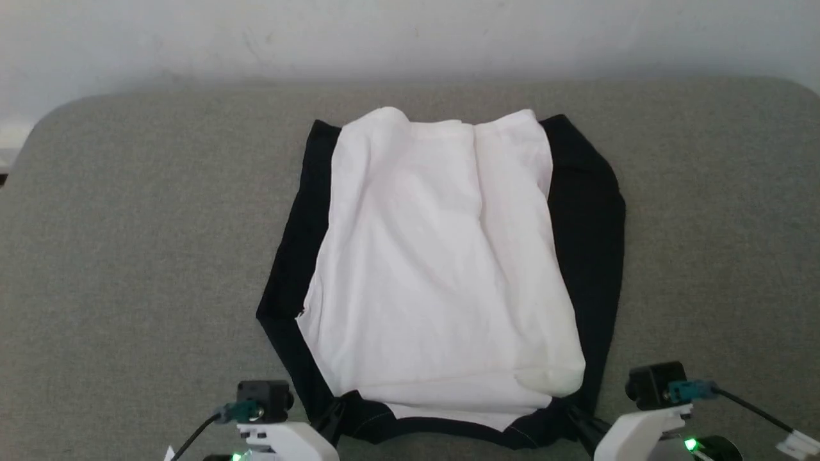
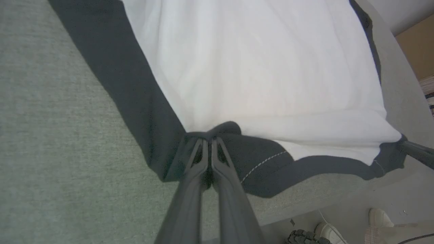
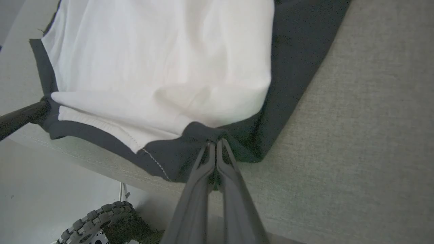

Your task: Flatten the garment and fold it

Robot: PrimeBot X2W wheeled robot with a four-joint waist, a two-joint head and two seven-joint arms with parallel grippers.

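The table carries a grey woven covering and has rounded far corners. A plain pale wall stands beyond it, far ahead of the jaws. Light-grey floor lies below the near edge, behind the jaws.

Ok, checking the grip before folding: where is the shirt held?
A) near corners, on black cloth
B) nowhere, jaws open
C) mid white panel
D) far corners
A: the left gripper and right gripper each have jaws shut on black cloth at near corners of the shirt.
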